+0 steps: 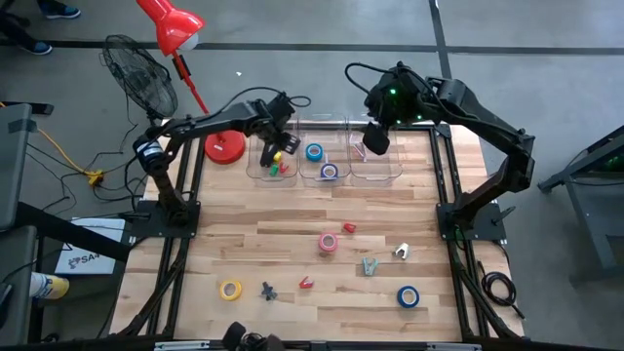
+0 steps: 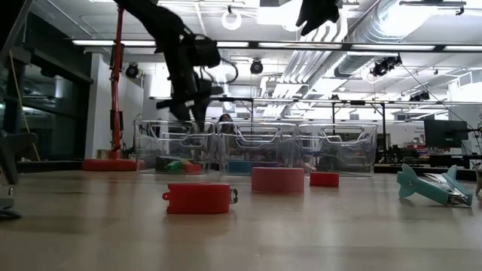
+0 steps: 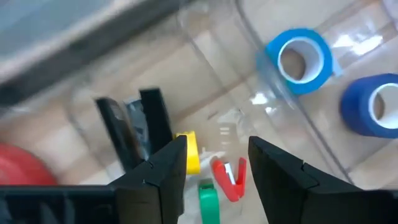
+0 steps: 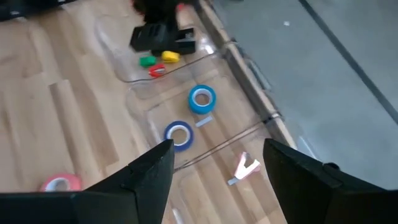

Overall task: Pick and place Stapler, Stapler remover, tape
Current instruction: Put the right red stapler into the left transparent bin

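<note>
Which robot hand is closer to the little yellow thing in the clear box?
The left. The left gripper hovers right above the yellow thing in the left bin. The right gripper hangs over the right bin, two bins away.

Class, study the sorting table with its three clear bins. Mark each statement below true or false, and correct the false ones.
1. The middle clear plastic bin holds two blue tape rolls. True.
2. The pink tape roll lies inside a bin. False: it lies on the bare wooden table.
3. The left gripper is over the left clear bin. True.
4. The yellow tape roll sits beside the red lamp base. False: it lies near the table's front edge.
</note>
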### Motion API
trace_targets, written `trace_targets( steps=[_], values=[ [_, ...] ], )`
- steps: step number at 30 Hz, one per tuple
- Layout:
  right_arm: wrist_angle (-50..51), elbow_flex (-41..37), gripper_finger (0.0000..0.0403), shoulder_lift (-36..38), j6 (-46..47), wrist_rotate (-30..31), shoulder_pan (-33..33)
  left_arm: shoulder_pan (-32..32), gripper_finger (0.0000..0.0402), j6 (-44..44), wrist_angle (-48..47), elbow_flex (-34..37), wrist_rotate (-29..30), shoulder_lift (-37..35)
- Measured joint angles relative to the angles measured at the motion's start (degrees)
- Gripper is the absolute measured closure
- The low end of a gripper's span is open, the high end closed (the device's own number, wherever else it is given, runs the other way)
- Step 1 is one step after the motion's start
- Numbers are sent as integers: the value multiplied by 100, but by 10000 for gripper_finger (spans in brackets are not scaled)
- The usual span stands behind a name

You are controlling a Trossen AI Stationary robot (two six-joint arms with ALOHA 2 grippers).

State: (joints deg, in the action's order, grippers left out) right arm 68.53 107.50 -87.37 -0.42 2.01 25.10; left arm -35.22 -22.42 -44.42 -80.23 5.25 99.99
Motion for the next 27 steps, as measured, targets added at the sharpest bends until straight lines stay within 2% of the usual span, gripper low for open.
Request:
trace_targets(
  steps=[11,19,27],
  values=[
    [12,0,165,0,-406,-1006,-34,221,234,-209,-1046,-201,151,-727],
    [104,-213,165,7,-458,-1012,-415,1163,234,-890,-1617,-199,946,-1179],
    [-381,-1222,165,4,148,-1104,-1236,2105,234,-1084,-2191,-199,1629,-1310]
  ],
)
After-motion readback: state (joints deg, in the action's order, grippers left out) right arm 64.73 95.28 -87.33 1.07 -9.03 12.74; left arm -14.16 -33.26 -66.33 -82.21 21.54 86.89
